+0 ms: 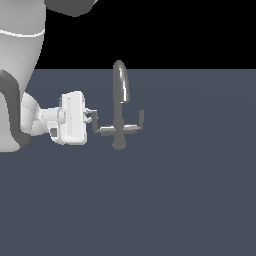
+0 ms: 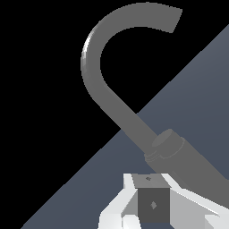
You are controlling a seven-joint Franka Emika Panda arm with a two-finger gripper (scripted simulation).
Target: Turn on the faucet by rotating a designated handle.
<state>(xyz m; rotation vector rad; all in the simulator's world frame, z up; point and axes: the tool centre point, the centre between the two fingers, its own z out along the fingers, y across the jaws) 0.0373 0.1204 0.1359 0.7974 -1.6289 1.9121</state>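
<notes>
Faucet (image 1: 119,107) mid-frame on counter (image 1: 190,200); end effector (image 1: 94,120) at its left handle (image 1: 100,129), fingers blurred together, open or closed unclear. Wrist view crops base and handles.

Arm (image 1: 20,75) cut off by the exterior view's left and top edges. Gripper (image 1: 93,120) fingertips too small there; contact with faucet (image 1: 119,107) handle perhaps, unclear.

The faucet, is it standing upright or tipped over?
Upright. The faucet stands on its round base, spout rising straight up, both side arms level.
</notes>
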